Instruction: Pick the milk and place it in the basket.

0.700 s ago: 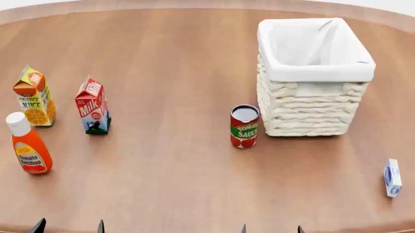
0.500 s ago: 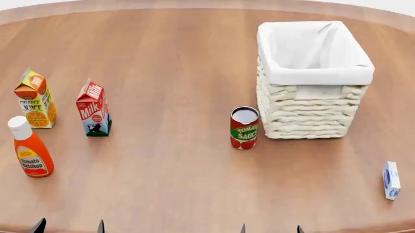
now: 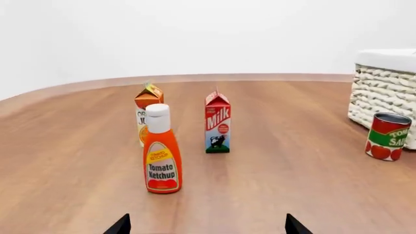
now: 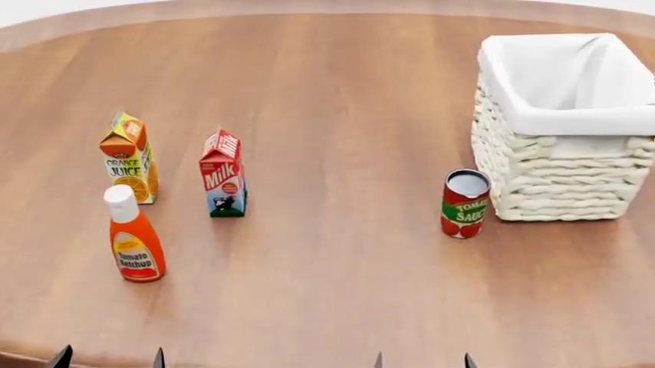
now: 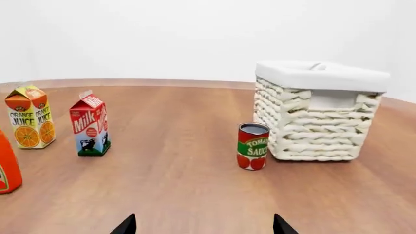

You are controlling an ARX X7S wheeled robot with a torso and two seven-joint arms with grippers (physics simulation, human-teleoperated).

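The milk point(image 4: 223, 174) is a small carton with a red top, standing upright on the wooden table left of centre; it also shows in the left wrist view point(image 3: 217, 122) and the right wrist view point(image 5: 89, 129). The basket point(image 4: 569, 130), woven with a white liner, stands at the far right, and shows in the right wrist view point(image 5: 318, 111). My left gripper point(image 4: 110, 357) and right gripper point(image 4: 422, 359) show only as dark fingertips at the near table edge, both open and empty, well short of the milk.
An orange juice carton point(image 4: 130, 158) stands left of the milk. A tomato ketchup bottle point(image 4: 133, 235) stands in front of it. A tomato sauce can point(image 4: 465, 204) stands beside the basket's near left corner. The table point(image 4: 327, 291) is round and wooden.
The head view has shifted left, so all objects appear further right. The small white-blue box at the right has left the view. Nothing on the table has moved.
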